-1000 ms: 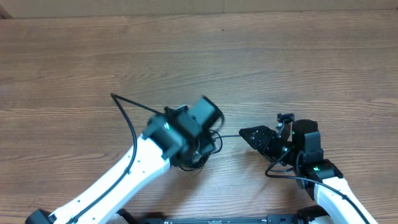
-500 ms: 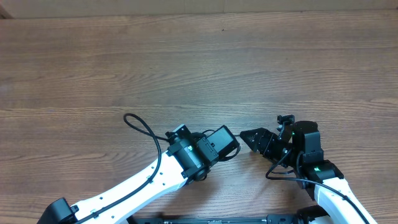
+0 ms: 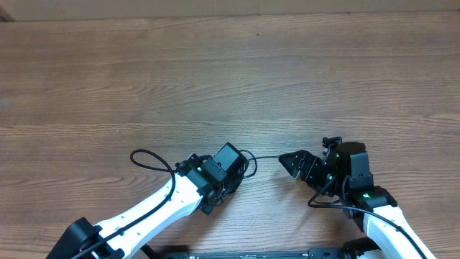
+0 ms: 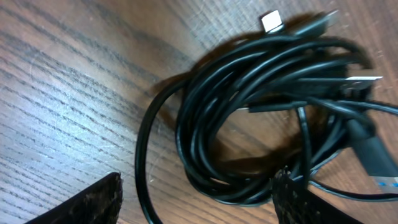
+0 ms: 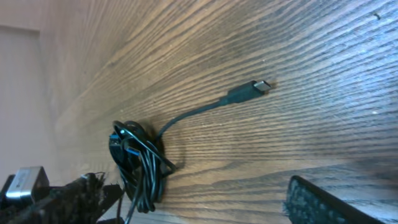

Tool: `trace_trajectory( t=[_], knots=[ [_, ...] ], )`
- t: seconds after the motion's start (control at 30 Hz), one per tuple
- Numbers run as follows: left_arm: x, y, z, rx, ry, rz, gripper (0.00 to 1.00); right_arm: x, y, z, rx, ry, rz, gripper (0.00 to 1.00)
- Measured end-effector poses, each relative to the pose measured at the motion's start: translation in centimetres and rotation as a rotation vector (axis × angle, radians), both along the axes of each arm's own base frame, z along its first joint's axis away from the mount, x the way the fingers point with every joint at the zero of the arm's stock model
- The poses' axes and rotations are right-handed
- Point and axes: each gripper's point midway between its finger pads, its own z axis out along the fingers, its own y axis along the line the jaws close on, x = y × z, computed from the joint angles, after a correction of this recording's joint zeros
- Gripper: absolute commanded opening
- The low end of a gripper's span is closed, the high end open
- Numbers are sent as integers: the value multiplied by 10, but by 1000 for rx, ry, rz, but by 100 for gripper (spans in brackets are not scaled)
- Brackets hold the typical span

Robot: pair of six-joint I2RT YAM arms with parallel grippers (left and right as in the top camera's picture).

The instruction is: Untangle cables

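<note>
**Left end effector** [image 4: 198, 190]: fingers spread, nothing pinched, poised over the coiled cables [image 4: 261, 112] lying on the surface [image 4: 68, 93].

**Right end effector** [image 3: 290, 162]: likewise spread and empty, facing a free plug [image 5: 261, 86] on a strand trailing from the coil.

**Recommended:** the right pinches that strand just behind its plug while the left pins the coil, so a slow pull draws out one loop rather than dragging the mass.

**Count:** two end effectors, one coil, at least four plug ends discernible; number of cords indeterminate.
</note>
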Motion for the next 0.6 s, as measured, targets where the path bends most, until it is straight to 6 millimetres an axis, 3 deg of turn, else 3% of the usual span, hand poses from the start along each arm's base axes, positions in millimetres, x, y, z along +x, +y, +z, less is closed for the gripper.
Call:
trace_trajectory(
  t=[0.27,0.6],
  knots=[
    [1,-1,-1,-1,-8,-23,73,-13,-3,-11,-17,73,-4,100],
    [0,0,-4,7,-1,-26,75,-13,-3,-11,-18,74,-3,100]
  ],
)
